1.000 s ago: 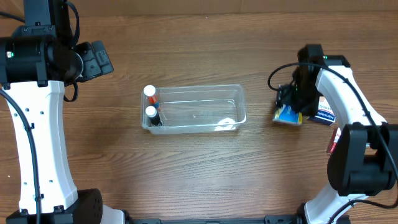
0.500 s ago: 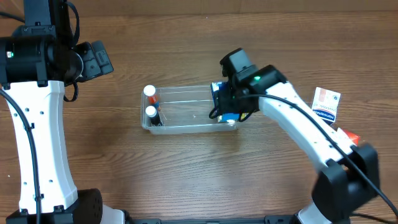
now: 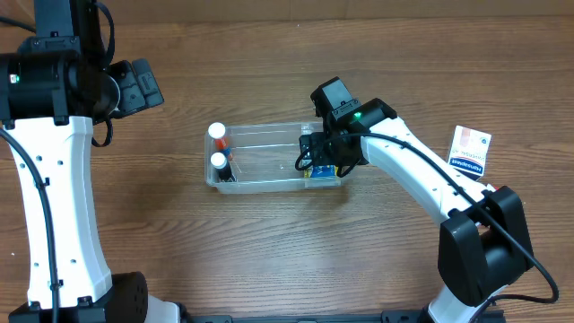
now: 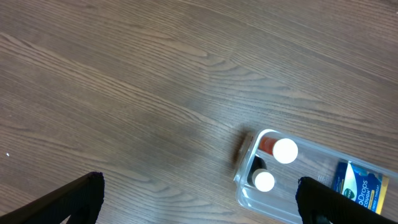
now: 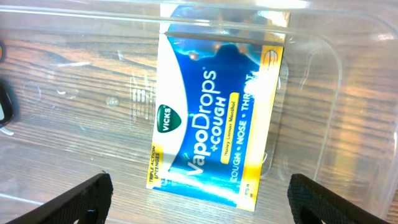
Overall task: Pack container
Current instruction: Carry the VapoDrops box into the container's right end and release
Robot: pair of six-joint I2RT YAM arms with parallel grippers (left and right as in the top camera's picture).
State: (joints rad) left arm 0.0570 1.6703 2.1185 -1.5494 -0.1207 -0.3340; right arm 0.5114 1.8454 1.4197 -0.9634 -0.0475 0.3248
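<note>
With the clear, shallow rectangular plastic container [image 3: 269, 161] mid-way along the wooden bench [image 3: 269, 251] and the blue-and-yellow cough-drop box [image 5: 214, 130] lying in its right end, my right gripper [image 3: 325, 157] hung wide open and empty above, and I feared 1 finger snagging the rim on withdrawal and dragging the container.

There is one container [image 3: 278, 126]. Inside it are two white-capped bottles [image 3: 217, 161] at the left and one blue cough-drop packet [image 5: 214, 118] at the right. One white box [image 3: 470, 151] lies on the worktop.
</note>
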